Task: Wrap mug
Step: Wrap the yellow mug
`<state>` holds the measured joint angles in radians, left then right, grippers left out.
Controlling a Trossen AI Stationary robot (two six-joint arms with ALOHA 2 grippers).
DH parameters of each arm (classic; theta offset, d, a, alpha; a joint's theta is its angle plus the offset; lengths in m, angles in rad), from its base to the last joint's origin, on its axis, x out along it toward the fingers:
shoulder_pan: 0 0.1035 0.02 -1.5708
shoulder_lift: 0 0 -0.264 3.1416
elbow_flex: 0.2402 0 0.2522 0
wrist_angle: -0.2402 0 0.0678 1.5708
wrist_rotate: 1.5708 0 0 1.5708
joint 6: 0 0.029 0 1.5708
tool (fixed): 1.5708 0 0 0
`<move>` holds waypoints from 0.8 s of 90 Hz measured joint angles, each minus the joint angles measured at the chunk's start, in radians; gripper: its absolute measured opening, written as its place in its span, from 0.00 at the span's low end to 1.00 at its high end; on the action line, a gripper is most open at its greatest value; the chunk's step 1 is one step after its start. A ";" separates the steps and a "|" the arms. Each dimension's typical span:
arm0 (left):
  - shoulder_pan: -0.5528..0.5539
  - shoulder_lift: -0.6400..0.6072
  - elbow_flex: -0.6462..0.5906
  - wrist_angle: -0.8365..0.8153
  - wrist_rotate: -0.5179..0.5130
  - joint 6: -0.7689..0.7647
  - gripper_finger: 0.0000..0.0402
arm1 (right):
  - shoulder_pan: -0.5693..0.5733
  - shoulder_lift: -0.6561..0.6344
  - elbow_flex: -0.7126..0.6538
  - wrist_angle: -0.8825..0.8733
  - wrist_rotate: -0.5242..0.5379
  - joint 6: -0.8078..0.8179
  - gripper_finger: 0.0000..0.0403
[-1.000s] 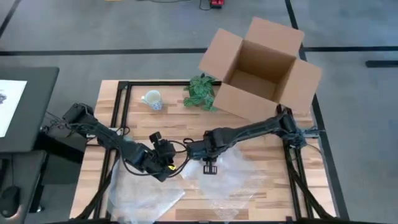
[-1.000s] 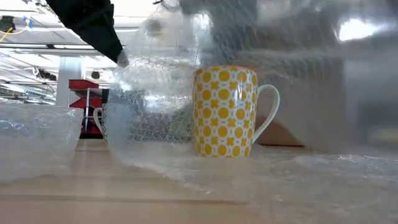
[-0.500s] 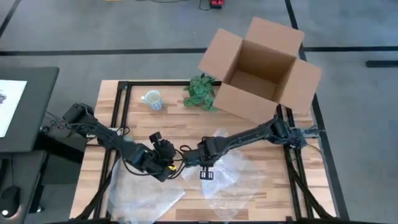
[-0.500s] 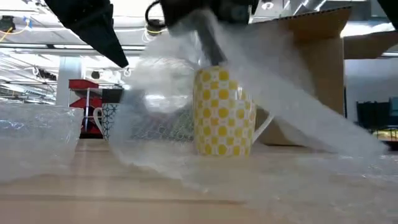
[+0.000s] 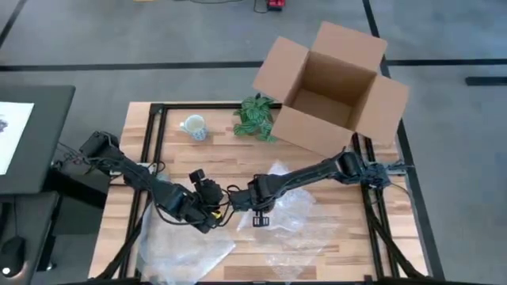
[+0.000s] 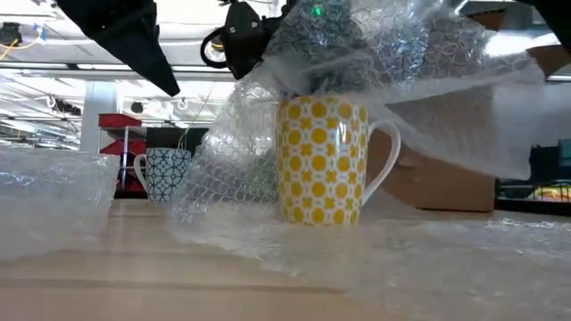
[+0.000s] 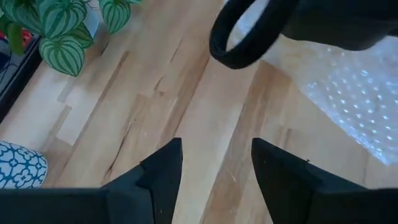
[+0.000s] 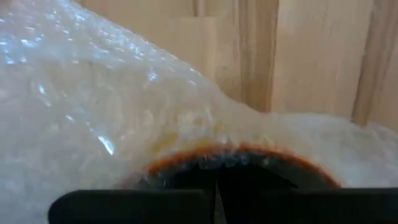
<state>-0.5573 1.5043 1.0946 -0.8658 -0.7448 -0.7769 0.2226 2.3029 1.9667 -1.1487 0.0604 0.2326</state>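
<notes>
Yellow mug (image 6: 321,160) upright, right gripper (image 6: 308,40) just above, bubble wrap (image 6: 419,62) draped

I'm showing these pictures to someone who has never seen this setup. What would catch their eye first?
Probably the yellow patterned mug mid-table, with a sheet of bubble wrap draped over its top by the right gripper, which is shut on the sheet. Next, the big open cardboard box at the table's far right corner, with a leafy plant beside it. The left gripper hangs open just to the left of the mug.

Bubble wrap (image 6: 419,80) drapes over the yellow mug's (image 6: 323,160) rim, hiding its opening and the right pincer
</notes>
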 joint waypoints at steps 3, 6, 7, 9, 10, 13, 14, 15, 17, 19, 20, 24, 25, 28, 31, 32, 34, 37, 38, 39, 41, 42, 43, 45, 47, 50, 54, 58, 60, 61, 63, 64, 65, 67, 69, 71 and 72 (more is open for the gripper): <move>-0.002 0.000 0.000 0.000 0.000 0.000 0.43 | -0.002 0.000 -0.014 0.008 -0.010 -0.001 0.00; -0.004 0.000 0.000 0.000 0.000 0.000 0.43 | -0.004 -0.001 -0.026 0.019 -0.019 -0.003 0.00; -0.005 0.000 0.000 0.000 0.000 0.000 0.43 | -0.005 -0.001 -0.030 0.023 -0.022 -0.004 0.00; -0.005 0.000 0.000 0.000 0.000 0.000 0.43 | -0.006 -0.001 -0.037 0.033 -0.025 -0.007 0.00; -0.005 0.000 0.000 0.000 0.000 0.000 0.43 | -0.006 -0.001 -0.041 0.037 -0.025 -0.008 0.00; -0.005 0.000 0.000 0.000 0.000 0.000 0.43 | -0.008 -0.002 -0.046 0.044 -0.027 -0.013 0.00; -0.005 0.000 0.000 0.000 0.000 0.000 0.43 | -0.008 -0.002 -0.046 0.045 -0.027 -0.013 0.00; -0.005 0.000 0.000 0.000 0.000 0.000 0.43 | -0.008 -0.002 -0.046 0.045 -0.027 -0.013 0.00; -0.005 0.000 0.000 0.000 -0.001 0.000 0.43 | -0.009 -0.002 -0.045 0.045 -0.028 -0.014 0.00; -0.005 0.000 0.000 0.000 -0.002 0.000 0.43 | -0.010 -0.002 -0.043 0.043 -0.029 -0.014 0.00; -0.005 0.000 0.000 0.000 -0.002 -0.001 0.43 | -0.010 -0.002 -0.041 0.042 -0.030 -0.015 0.00; -0.005 0.000 0.000 0.000 -0.004 -0.002 0.43 | -0.012 -0.013 -0.038 0.035 -0.032 -0.020 0.00; -0.005 0.000 0.000 0.000 -0.004 -0.002 0.43 | -0.012 -0.016 -0.038 0.034 -0.032 -0.021 0.00; -0.005 0.000 0.000 0.000 -0.005 -0.002 0.43 | -0.013 -0.024 -0.038 0.035 -0.032 -0.025 0.00; -0.005 0.000 0.000 0.000 -0.005 -0.002 0.43 | -0.014 -0.033 -0.038 0.038 -0.032 -0.029 0.00; -0.005 0.000 0.000 0.000 -0.005 -0.002 0.43 | -0.014 -0.037 -0.039 0.037 -0.032 -0.029 0.00; -0.005 0.000 0.000 0.000 -0.005 -0.002 0.43 | -0.015 -0.045 -0.040 0.036 -0.032 -0.031 0.00; -0.005 0.000 0.000 0.000 -0.005 -0.002 0.43 | -0.016 -0.057 -0.042 0.034 -0.032 -0.033 0.00; -0.005 0.000 0.000 0.000 -0.005 -0.002 0.43 | -0.016 -0.061 -0.043 0.033 -0.032 -0.035 0.00; -0.005 0.000 0.000 0.000 -0.005 -0.002 0.43 | -0.016 -0.065 -0.043 0.031 -0.032 -0.037 0.00; -0.005 0.000 0.000 0.000 -0.005 -0.002 0.43 | -0.016 -0.074 -0.044 0.029 -0.031 -0.040 0.00; -0.005 0.000 0.000 0.000 -0.005 -0.002 0.43 | -0.016 -0.080 -0.044 0.029 -0.031 -0.040 0.00; -0.005 0.000 0.000 0.000 -0.005 -0.002 0.43 | -0.017 -0.086 -0.045 0.026 -0.031 -0.041 0.00; -0.005 0.000 0.000 0.001 -0.007 -0.002 0.43 | -0.017 -0.099 -0.046 0.019 -0.030 -0.046 0.00; -0.005 0.000 0.000 0.001 -0.009 -0.002 0.43 | -0.017 -0.113 -0.046 0.017 -0.030 -0.047 0.00; -0.005 0.000 0.000 0.001 -0.012 -0.001 0.43 | -0.017 -0.134 -0.045 0.023 -0.029 -0.048 0.00; -0.005 0.000 0.000 0.001 -0.015 -0.002 0.43 | -0.017 -0.165 -0.043 0.024 -0.025 -0.048 0.00; -0.005 0.000 0.000 0.001 -0.015 -0.001 0.43 | -0.017 -0.193 -0.042 0.019 -0.018 -0.050 0.00; -0.005 0.000 0.000 0.001 -0.015 -0.001 0.43 | -0.017 -0.204 -0.042 0.019 -0.014 -0.050 0.00; -0.005 0.000 0.000 0.001 -0.015 -0.001 0.43 | -0.017 -0.208 -0.042 0.019 -0.012 -0.051 0.00; -0.005 0.000 0.000 0.001 -0.015 -0.001 0.43 | -0.017 -0.216 -0.041 0.020 -0.010 -0.051 0.00; -0.005 0.000 0.000 0.001 -0.015 -0.001 0.43 | -0.017 -0.220 -0.041 0.020 -0.010 -0.051 0.00; -0.005 0.000 0.000 0.001 -0.016 -0.001 0.43 | -0.017 -0.224 -0.041 0.020 -0.009 -0.051 0.00; -0.005 0.000 0.000 0.001 -0.015 -0.002 0.43 | -0.017 -0.232 -0.041 0.017 -0.009 -0.051 0.00; -0.005 0.000 0.000 0.001 -0.016 -0.001 0.43 | -0.017 -0.239 -0.042 0.015 -0.009 -0.050 0.00; -0.005 0.000 0.000 0.001 -0.016 -0.001 0.43 | -0.017 -0.245 -0.042 0.015 -0.009 -0.050 0.00; -0.005 0.000 0.000 0.001 -0.016 -0.001 0.43 | -0.017 -0.248 -0.042 0.015 -0.009 -0.050 0.00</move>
<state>-0.5625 1.5043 1.0950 -0.8650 -0.7605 -0.7780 0.2058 2.0554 1.9247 -1.1332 0.0513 0.1824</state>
